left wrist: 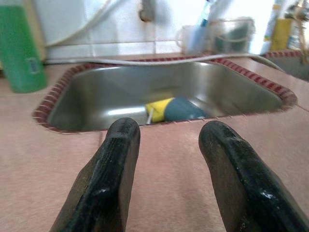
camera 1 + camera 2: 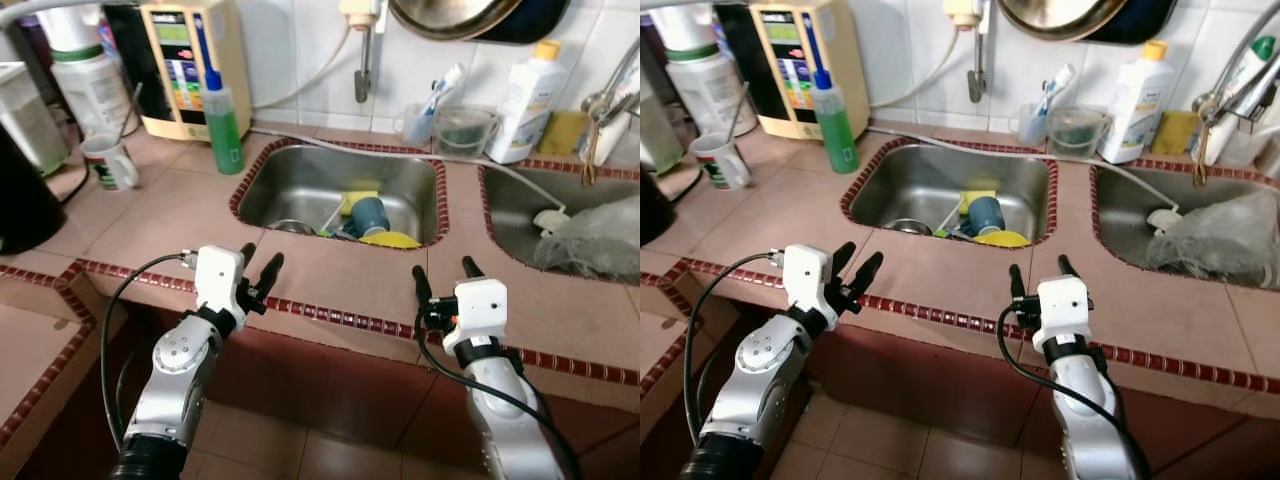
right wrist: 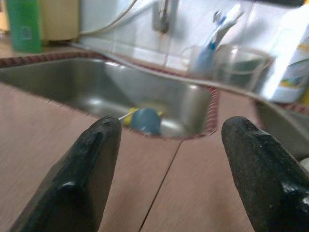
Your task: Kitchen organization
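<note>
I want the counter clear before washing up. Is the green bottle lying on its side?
No, the green bottle stands upright on the tiled counter, just left of the sink.

Brushed stainless-steel sink basin (image 2: 300,190), dull sheen; matt pink tiled countertop (image 2: 170,225); translucent green plastic bottle (image 2: 222,125), glossy.

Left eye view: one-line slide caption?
Both open pincers, left pincer and right pincer, hover at the counter edge before the dish-filled sink.

Lighting: bright, even; glare on sink (image 2: 300,185) steel and wall tiles (image 2: 300,50). Wrist views soft, backgrounds blurred (fingers (image 1: 108,179) sharper). Cabinet front below shadowed.
</note>
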Motion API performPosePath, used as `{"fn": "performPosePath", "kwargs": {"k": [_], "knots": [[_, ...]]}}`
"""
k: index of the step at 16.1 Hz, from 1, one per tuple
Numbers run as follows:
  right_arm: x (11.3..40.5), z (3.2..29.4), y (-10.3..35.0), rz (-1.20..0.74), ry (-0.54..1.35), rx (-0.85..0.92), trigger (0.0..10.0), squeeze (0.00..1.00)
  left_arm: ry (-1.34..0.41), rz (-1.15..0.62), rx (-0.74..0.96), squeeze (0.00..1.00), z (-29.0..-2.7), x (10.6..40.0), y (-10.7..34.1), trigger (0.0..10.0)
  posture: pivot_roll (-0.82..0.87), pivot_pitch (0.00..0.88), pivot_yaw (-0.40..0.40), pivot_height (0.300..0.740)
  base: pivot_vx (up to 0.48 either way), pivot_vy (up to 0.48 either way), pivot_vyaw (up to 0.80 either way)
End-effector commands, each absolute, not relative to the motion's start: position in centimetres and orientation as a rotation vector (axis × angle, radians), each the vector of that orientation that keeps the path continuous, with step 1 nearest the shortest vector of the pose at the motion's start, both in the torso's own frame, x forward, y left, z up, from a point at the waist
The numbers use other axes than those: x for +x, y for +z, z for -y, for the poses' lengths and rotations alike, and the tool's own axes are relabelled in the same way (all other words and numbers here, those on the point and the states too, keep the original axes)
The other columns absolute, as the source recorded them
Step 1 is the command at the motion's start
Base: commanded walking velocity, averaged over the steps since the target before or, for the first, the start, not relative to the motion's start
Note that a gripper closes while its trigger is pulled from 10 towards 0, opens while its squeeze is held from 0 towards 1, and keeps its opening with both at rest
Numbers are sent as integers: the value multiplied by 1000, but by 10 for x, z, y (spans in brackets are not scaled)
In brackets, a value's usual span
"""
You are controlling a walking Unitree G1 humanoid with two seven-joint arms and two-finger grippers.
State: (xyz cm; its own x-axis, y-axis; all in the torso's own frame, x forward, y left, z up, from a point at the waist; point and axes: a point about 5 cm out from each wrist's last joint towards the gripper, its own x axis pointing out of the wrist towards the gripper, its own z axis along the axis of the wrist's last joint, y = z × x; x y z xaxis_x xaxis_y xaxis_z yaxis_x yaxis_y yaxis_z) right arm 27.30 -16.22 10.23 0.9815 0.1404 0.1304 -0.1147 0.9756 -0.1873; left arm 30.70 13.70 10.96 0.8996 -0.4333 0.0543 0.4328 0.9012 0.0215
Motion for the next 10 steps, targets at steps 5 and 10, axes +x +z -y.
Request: {"fn": "performPosePath", "kwargs": {"k": [5,10], "knots": [[251,137,100,133,554,-142,10000,0,-653,86,59,0,-138,290,104,10000,-61,0,35,740,0,0,0],[234,141,96,27,833,-100,10000,0,-888,84,62,0,-138,267,102,10000,-53,0,26,740,0,0,0]]}}
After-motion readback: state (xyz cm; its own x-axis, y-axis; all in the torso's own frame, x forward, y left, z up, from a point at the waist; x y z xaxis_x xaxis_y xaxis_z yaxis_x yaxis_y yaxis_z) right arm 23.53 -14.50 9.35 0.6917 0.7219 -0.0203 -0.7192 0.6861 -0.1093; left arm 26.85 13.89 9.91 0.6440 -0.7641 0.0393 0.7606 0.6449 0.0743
